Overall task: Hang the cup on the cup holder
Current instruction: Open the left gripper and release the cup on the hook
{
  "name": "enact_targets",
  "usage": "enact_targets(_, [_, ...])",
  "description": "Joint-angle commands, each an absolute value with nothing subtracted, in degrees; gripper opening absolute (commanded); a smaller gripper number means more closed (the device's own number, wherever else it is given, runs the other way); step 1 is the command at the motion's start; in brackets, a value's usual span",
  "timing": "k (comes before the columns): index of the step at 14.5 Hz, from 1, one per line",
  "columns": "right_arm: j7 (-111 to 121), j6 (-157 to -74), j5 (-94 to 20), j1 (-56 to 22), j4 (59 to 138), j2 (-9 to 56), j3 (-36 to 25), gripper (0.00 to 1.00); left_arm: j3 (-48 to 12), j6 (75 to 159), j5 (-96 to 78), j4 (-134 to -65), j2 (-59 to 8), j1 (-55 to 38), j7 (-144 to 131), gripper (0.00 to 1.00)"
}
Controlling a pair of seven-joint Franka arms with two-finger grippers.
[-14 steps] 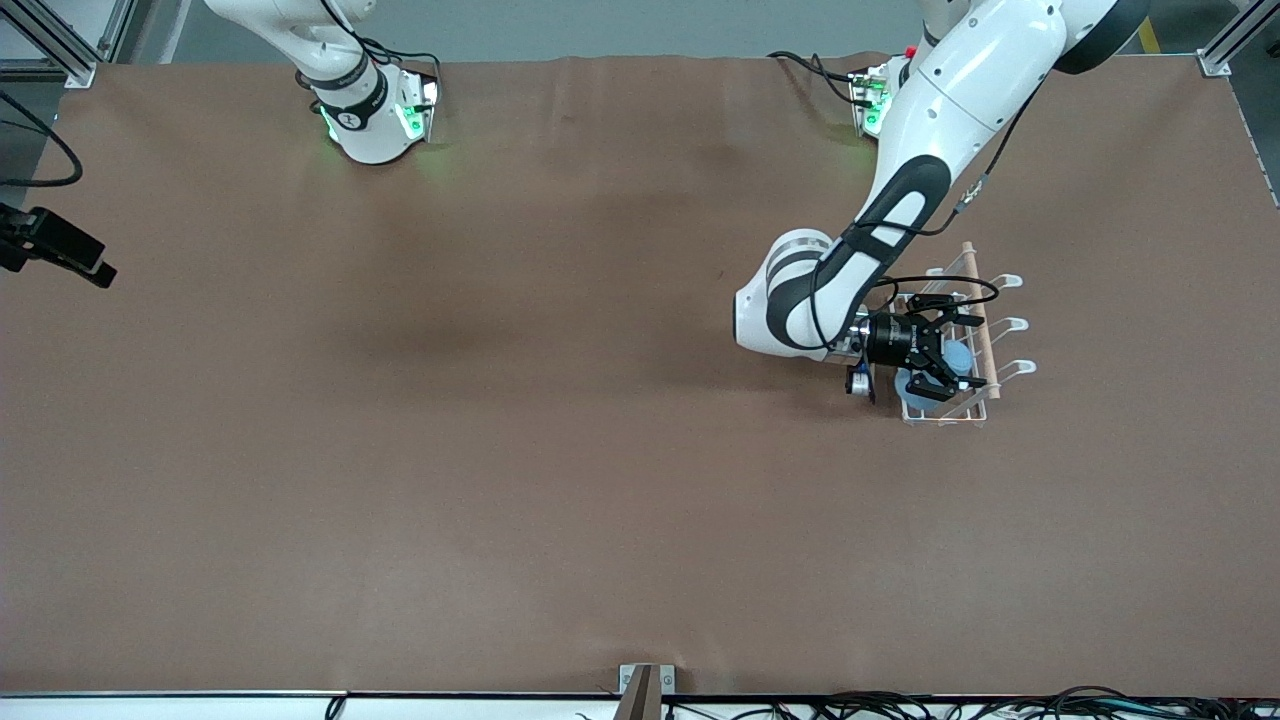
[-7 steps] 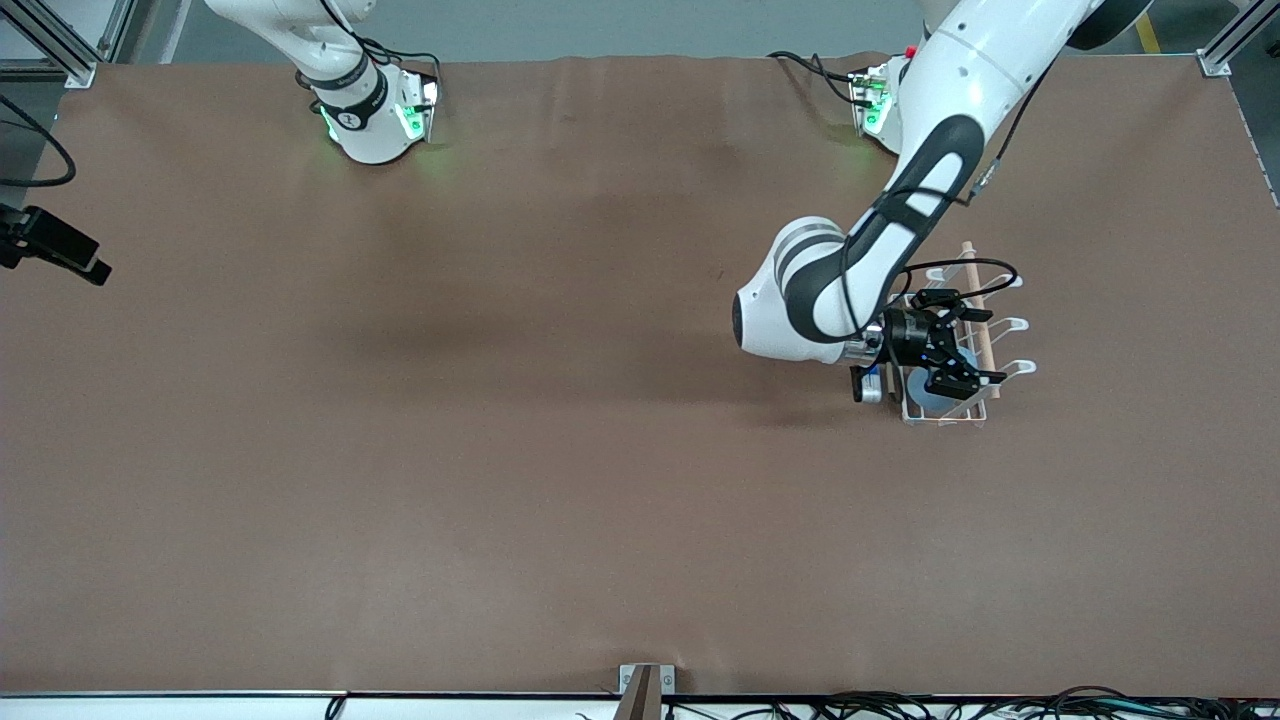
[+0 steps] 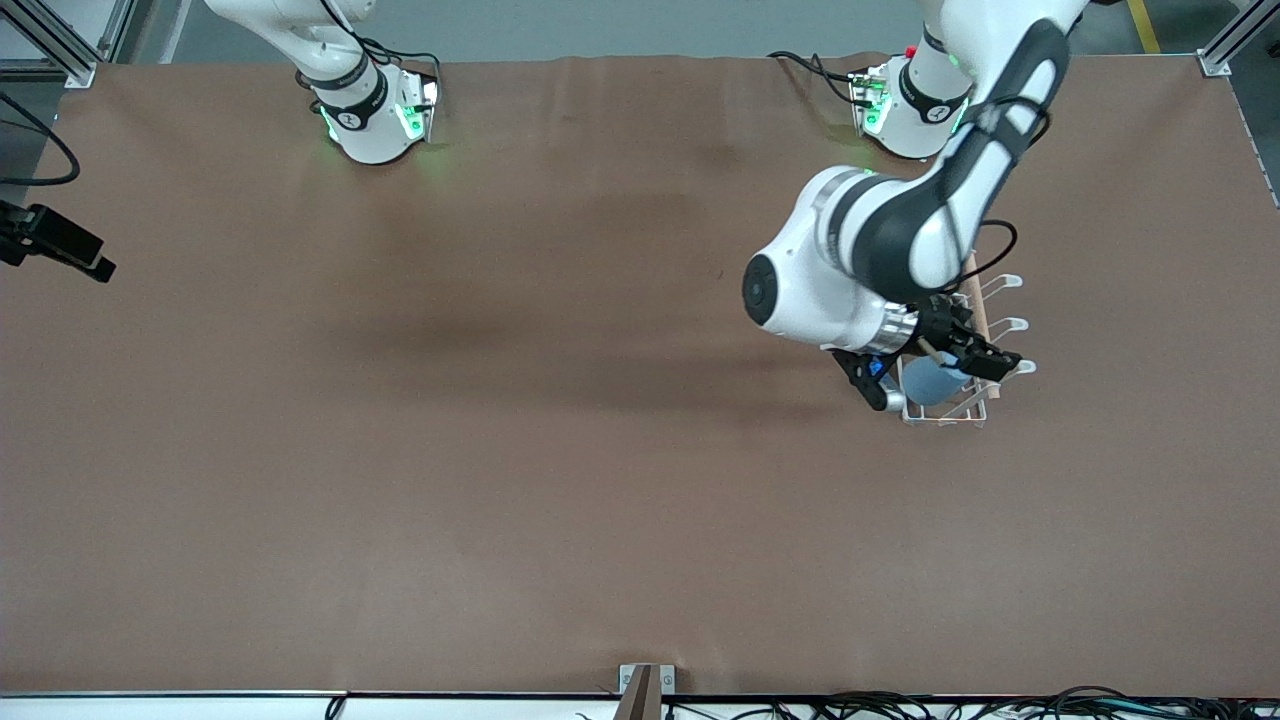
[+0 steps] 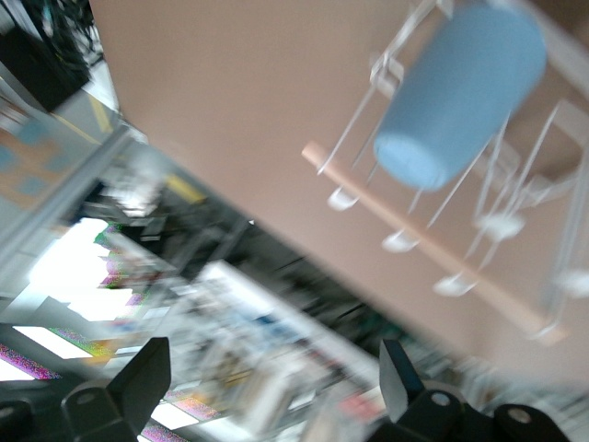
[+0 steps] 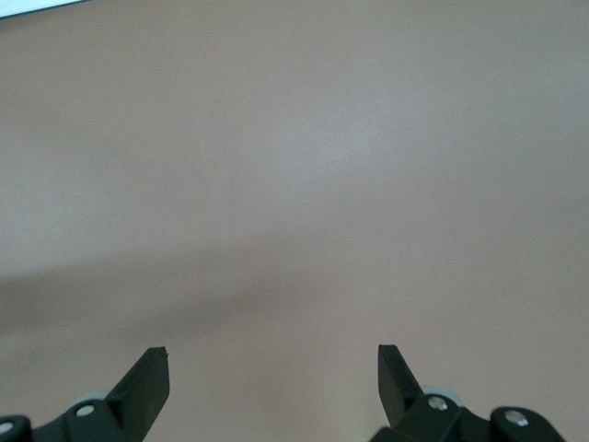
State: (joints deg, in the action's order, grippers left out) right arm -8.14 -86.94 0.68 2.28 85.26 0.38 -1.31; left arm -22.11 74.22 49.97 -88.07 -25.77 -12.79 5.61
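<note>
Under me the desk [image 3: 520, 450] is one wide brown sheet, faintly creased, with soft dark shadows across its middle. At the edge nearest the front camera a small grey metal bracket [image 3: 646, 688] stands at the midpoint, and a tangle of black cables [image 3: 960, 705] runs along that edge toward my left arm's end. Aluminium frame posts [image 3: 1222, 45] stand at the corners by my bases. My black right claw juts over the edge at my right arm's end.

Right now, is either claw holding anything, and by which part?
Nothing is held. The left claw is open over the cup holder, where the cup hangs free. The right claw is open, waiting.
</note>
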Motion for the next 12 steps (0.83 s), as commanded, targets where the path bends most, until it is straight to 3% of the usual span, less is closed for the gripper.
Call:
enact_targets(1, [-7.6,-86.5,-0.1,2.2,85.3,0.2,-1.5,1.00,-19.5,81.2,40.1,-87.6,-19.5,-9.8,1.0,1.00])
enact_targets(8, [-7.6,-87.2,0.0,2.0,85.3,0.3,-1.6,1.00,-18.9,92.5,17.9,-89.2,-8.9,0.8,0.2,1.00])
enact_targets(12, [-7.6,-87.2,0.8,1.8,85.1,0.3,-1.6,1.00,-11.4,95.1,7.1,-89.6,-3.4,-0.2,-0.3,1.00])
